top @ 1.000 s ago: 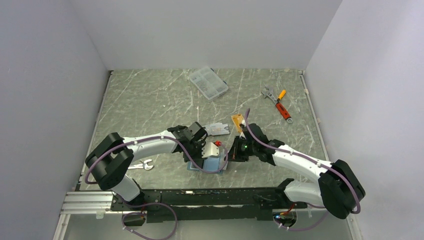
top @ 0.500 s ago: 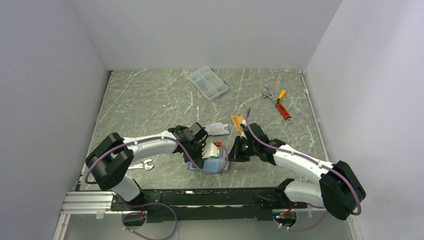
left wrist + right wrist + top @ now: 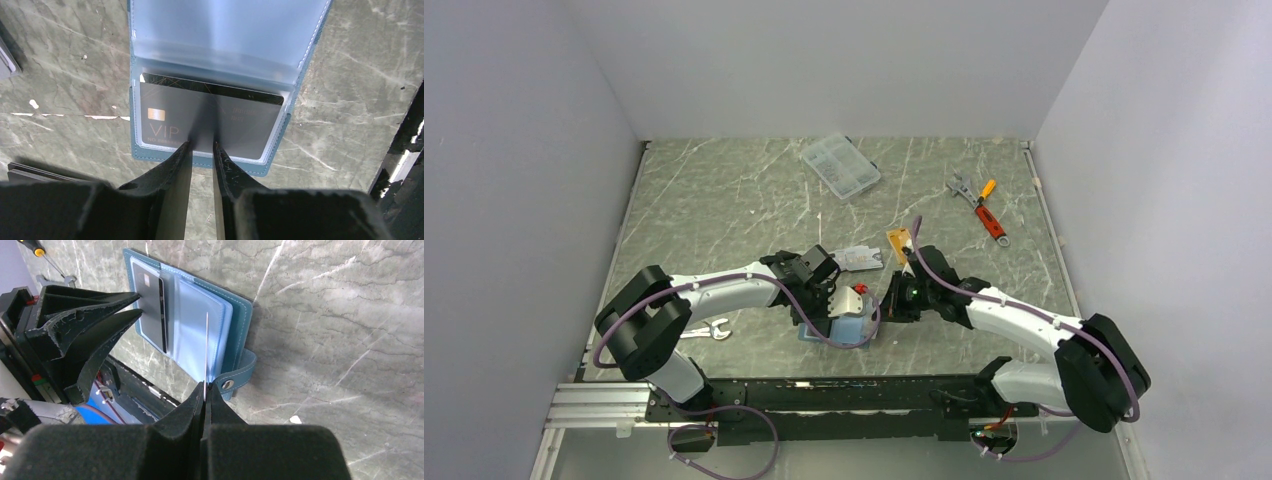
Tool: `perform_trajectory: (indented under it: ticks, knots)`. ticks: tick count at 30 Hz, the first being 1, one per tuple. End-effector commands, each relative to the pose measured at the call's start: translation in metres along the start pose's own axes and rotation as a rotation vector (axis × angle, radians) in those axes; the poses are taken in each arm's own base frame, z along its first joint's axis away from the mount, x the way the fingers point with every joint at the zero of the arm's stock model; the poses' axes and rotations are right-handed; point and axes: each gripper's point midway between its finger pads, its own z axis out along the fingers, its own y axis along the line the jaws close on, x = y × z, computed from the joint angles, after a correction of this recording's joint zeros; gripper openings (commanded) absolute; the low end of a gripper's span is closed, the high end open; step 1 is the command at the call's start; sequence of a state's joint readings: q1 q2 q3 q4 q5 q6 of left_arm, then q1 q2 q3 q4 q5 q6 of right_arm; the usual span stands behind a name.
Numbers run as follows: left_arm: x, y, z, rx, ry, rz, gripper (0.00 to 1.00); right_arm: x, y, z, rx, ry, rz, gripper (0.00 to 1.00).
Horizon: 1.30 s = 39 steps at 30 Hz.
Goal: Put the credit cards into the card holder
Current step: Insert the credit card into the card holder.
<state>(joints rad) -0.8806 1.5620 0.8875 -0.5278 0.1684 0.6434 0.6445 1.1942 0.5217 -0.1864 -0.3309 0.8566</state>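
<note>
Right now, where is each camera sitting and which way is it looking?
Top external: high behind the arms, looking down at the table; both arms, left gripper and right gripper show.
Left wrist: on the left arm, looking along its own fingers at the VIP card.
Right wrist: on the right arm, looking past its shut fingers at the thin card they pinch; left gripper shows too.
Shared: all three see the card holder.

compartment box (image 3: pixel 840 166) far centre; wrench (image 3: pixel 961 186), screwdriver (image 3: pixel 990 217) far right; spanner (image 3: pixel 709 330) near left
</note>
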Motion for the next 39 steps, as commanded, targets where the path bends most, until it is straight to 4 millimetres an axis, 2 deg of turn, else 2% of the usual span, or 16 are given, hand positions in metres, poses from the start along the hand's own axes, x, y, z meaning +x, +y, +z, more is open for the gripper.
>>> perform_trajectory:
  ticks: [1,17,34,39]
  knots:
    - [-0.002,-0.003,-0.008,0.001,-0.005,0.01,0.27,-0.007,0.004,0.005,-0.018,-0.018,-0.007,0.0]
    - [0.001,-0.004,-0.008,0.001,-0.001,0.008,0.26,0.0,-0.009,0.008,0.014,-0.004,0.001,0.0]
    - [0.002,-0.005,-0.01,-0.001,0.0,0.013,0.24,0.004,-0.013,0.015,0.001,-0.001,0.025,0.0]
    - [0.002,-0.005,-0.009,-0.001,0.0,0.013,0.24,0.001,-0.017,0.009,0.038,-0.012,0.001,0.0]
